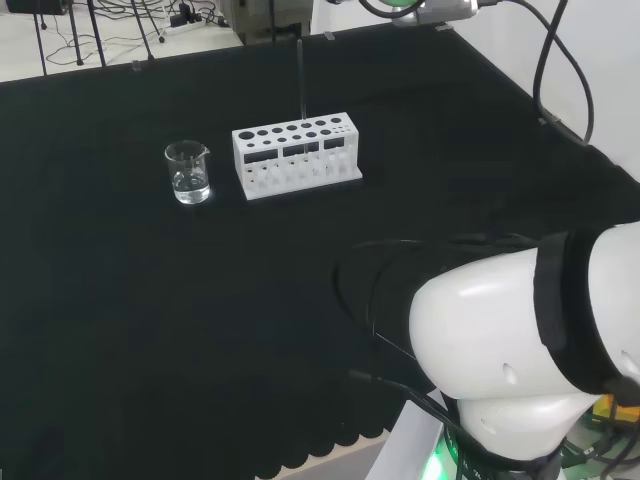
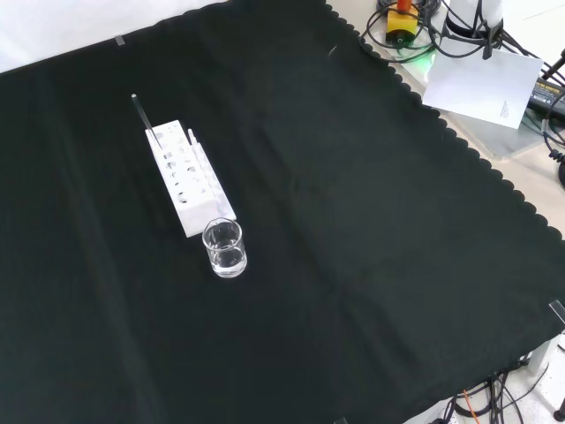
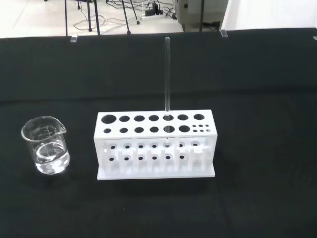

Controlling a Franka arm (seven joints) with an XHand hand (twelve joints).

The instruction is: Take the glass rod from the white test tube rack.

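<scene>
A white test tube rack [image 1: 296,156] [image 2: 186,176] [image 3: 155,144] stands on the black cloth. A thin glass rod [image 1: 300,78] [image 2: 141,114] [image 3: 167,74] stands upright in one of the rack's back-row holes, rising well above the rack. In the head view the rod sits toward the rack's right half. In the front view it leans out of the rack's far end.
A small glass beaker [image 1: 188,173] [image 2: 224,247] [image 3: 45,145] with some clear liquid stands beside the rack: to its left in the head view, nearer in the front view. The arm's white links [image 1: 520,350] stand at the head view's lower right. Cables and a white sheet [image 2: 481,84] lie past the cloth's scalloped edge.
</scene>
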